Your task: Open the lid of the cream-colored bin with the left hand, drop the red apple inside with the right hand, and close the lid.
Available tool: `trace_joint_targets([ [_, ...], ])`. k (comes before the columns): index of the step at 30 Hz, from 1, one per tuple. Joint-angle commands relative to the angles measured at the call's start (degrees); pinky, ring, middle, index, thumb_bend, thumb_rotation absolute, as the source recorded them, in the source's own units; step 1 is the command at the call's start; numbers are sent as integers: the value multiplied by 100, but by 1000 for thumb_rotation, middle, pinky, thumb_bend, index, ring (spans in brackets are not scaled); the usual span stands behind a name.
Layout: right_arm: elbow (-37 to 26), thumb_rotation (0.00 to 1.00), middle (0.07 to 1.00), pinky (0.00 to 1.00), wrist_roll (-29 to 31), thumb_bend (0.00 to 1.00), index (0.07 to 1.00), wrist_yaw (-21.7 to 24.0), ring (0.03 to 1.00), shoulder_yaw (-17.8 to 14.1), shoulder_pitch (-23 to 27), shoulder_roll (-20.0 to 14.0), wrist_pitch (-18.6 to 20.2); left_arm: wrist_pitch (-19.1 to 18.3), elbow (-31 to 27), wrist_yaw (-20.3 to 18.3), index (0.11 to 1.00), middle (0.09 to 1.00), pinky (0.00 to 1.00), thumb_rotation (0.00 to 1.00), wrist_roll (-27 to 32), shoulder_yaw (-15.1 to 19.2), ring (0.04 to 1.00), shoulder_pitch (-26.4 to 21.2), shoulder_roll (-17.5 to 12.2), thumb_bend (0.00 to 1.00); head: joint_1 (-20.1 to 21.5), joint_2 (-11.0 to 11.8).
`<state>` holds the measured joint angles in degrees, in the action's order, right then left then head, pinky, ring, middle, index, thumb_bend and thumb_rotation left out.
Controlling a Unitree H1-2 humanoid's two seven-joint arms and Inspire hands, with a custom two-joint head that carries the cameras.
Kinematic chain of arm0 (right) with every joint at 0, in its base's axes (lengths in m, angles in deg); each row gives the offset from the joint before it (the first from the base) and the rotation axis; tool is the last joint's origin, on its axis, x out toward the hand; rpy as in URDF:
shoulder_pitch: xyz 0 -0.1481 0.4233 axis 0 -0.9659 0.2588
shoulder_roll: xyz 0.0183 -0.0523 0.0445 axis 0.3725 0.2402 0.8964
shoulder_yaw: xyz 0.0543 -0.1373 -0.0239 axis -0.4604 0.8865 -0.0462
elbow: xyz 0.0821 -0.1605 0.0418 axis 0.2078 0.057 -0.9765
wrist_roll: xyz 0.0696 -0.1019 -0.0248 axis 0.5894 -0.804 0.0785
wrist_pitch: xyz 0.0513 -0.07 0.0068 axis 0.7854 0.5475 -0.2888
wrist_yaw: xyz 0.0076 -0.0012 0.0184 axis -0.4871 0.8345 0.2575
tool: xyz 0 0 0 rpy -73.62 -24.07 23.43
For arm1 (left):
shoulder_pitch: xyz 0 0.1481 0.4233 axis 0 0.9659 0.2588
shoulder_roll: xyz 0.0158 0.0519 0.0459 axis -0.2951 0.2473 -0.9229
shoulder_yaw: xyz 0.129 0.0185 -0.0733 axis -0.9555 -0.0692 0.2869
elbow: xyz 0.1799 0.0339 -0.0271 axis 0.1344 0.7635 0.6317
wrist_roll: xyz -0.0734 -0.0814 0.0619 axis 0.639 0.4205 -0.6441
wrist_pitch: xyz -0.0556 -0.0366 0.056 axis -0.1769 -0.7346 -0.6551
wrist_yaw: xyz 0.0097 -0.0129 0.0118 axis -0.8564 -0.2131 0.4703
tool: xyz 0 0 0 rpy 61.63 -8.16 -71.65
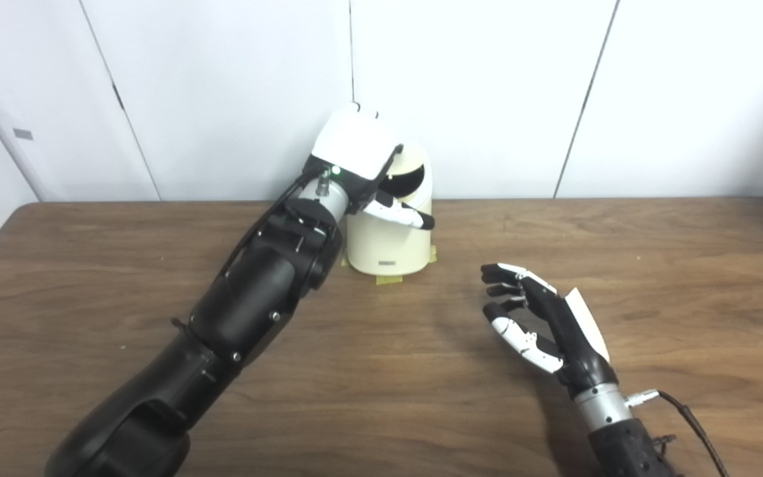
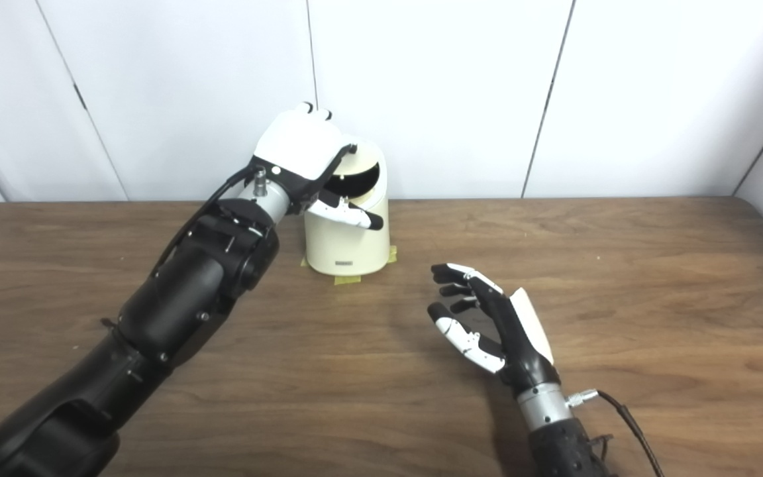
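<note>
Nearest my cameras, the right hand (image 1: 540,318) hovers low over the bare wooden desk (image 1: 686,278), palm turned inward, fingers spread and holding nothing, well apart from the bin. At the far edge of the desk by the white wall (image 1: 487,86), the cream-colored bin (image 1: 388,248) stands upright on yellow tape tabs, and my left hand (image 1: 361,156) is open at its left side, partly covering the lid (image 1: 414,159), which is tipped so a dark opening shows. I cannot tell whether the left fingers touch the bin, and I see no apple in either view.
</note>
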<state>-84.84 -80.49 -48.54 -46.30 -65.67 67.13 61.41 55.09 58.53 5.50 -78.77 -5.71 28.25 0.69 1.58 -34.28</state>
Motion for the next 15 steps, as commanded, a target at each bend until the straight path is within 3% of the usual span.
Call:
trace_joint_targets([
  [1,-206,642,754,599,68,232,752,-30,715,-52,138,18,-56,10,-249,-22,812,845,1000,933,-151,55,961,-165,32,950,4,-3],
  [15,-292,635,755,602,-33,231,757,-12,716,-10,152,23,74,125,-970,-339,801,839,1000,898,-428,168,954,377,121,921,-26,-45],
])
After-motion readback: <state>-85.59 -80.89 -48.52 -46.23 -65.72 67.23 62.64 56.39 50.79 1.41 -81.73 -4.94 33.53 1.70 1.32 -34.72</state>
